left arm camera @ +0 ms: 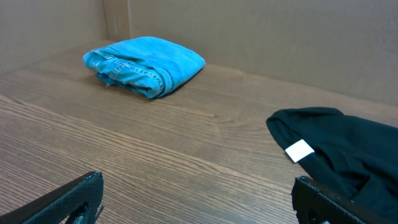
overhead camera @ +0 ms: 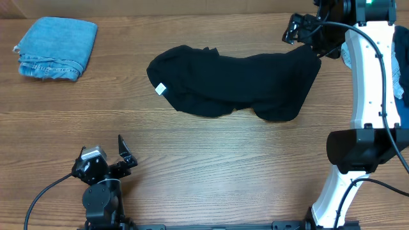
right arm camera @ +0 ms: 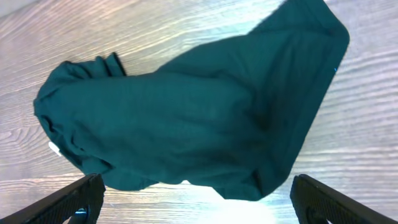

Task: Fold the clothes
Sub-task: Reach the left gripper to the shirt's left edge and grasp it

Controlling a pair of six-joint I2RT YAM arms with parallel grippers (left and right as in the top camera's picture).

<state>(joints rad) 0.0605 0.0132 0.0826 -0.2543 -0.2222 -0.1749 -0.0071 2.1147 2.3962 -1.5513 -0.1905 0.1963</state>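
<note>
A black T-shirt (overhead camera: 239,83) lies crumpled across the middle of the table, its small white tag (overhead camera: 160,89) at the left end. It also shows in the left wrist view (left arm camera: 348,152) and looks dark teal in the right wrist view (right arm camera: 186,118). A folded light-blue denim piece (overhead camera: 57,48) lies at the far left, also in the left wrist view (left arm camera: 146,62). My left gripper (overhead camera: 124,156) is open and empty near the front edge. My right gripper (overhead camera: 305,33) is open and empty, hovering above the shirt's right end.
The right arm's white links (overhead camera: 370,96) stand along the right side. A bit of blue and pale fabric (overhead camera: 401,73) shows at the right edge behind the arm. A cardboard-coloured wall (left arm camera: 280,37) backs the table.
</note>
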